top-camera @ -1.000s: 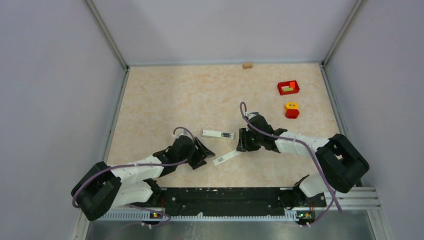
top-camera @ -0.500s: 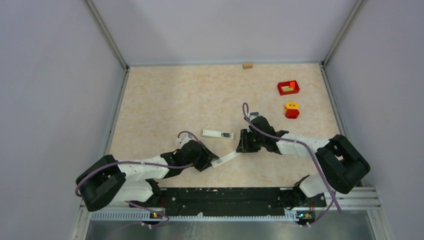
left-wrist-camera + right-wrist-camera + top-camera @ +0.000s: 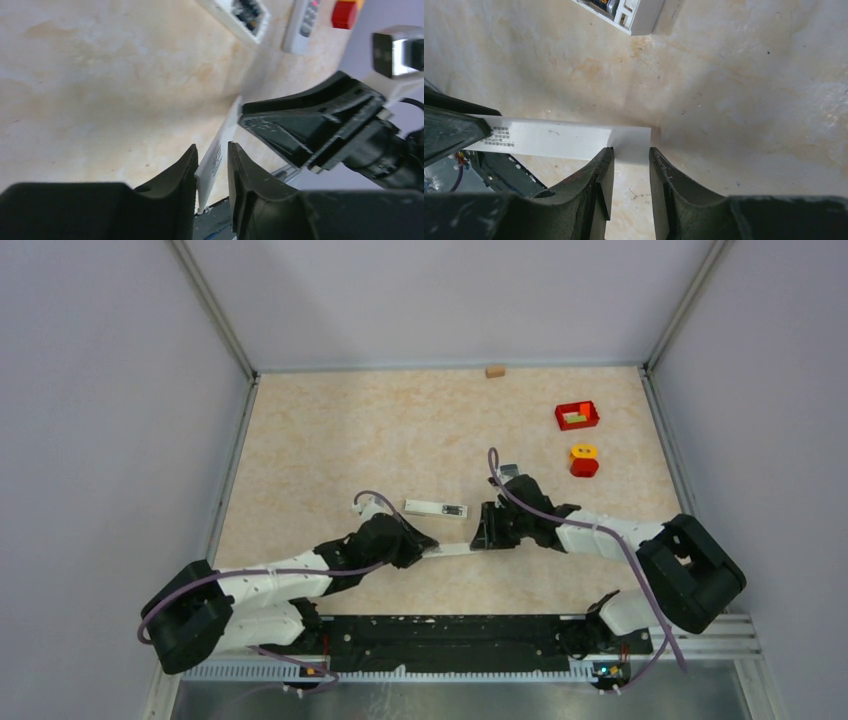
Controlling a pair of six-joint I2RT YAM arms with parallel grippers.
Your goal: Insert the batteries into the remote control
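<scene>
The remote control (image 3: 430, 508) is a white oblong lying flat mid-table with a dark recess at its right end. In the right wrist view a dark battery (image 3: 604, 4) lies in that recess of the remote control (image 3: 636, 12). A plain white bar (image 3: 455, 549) with a small label spans between both grippers, nearer than the remote. My left gripper (image 3: 428, 545) is shut on the bar's left end (image 3: 216, 155), which stands on edge between the fingers. My right gripper (image 3: 484, 538) is part shut, its tips (image 3: 630, 150) around the right end of the white bar (image 3: 559, 137).
A white handset with grey buttons (image 3: 302, 22) lies beyond the remote control (image 3: 240, 12). A red box (image 3: 577, 416) and a red-and-yellow block (image 3: 583, 460) stand at the back right, and a wooden block (image 3: 494, 370) sits by the back wall. Walls close three sides, with the black rail (image 3: 450, 630) at the near edge.
My left gripper moved right and up to the bar's near end and narrowed around it. The bar swung from slanted to nearly level. The right gripper hardly moved.
</scene>
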